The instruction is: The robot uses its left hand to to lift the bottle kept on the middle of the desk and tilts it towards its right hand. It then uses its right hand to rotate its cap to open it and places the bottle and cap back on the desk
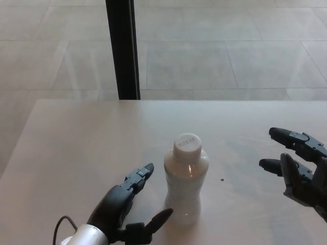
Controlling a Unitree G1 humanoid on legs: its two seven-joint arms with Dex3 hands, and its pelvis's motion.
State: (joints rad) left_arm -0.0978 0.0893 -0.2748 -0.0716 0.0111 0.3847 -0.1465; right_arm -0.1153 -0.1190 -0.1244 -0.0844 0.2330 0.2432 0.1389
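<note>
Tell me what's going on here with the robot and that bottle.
A white bottle stands upright on the desk, its cap on. The left robot hand is open right beside it, fingers spread, not gripping. The right robot hand hovers open off to the side. Nothing is lifted.

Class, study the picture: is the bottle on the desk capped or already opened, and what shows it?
Capped. The white cap sits on the neck of the bottle, which stands upright on the desk, untouched.

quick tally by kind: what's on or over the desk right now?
Bottles: 1, white bottle, upright, white cap on
Robot hands: 2, left hand and right hand, both open, touching nothing
Total: 3
</note>
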